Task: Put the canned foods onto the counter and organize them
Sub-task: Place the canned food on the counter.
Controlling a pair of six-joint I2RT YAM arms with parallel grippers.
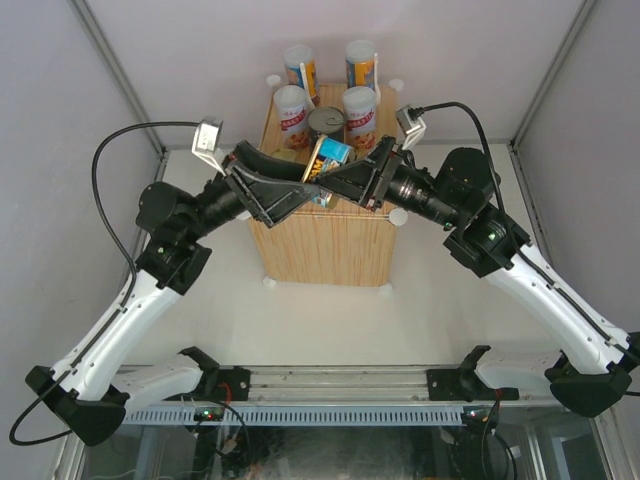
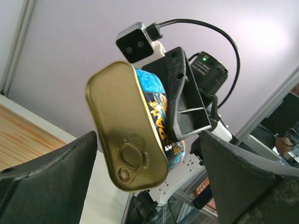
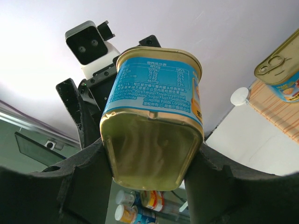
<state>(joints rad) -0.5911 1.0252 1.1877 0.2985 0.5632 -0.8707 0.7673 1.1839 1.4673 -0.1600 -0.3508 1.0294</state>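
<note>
Gold-and-blue flat metal tin, clamped in your right pincer, sits between the spread fingers of your left pincer; releasing before those close likely drops it.

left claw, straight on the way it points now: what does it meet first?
Most likely the gold-blue tin gripped in the right claw. It sits dead ahead of the left claw, framed by its open jaws. How far off it is remains unclear from these views.
</note>
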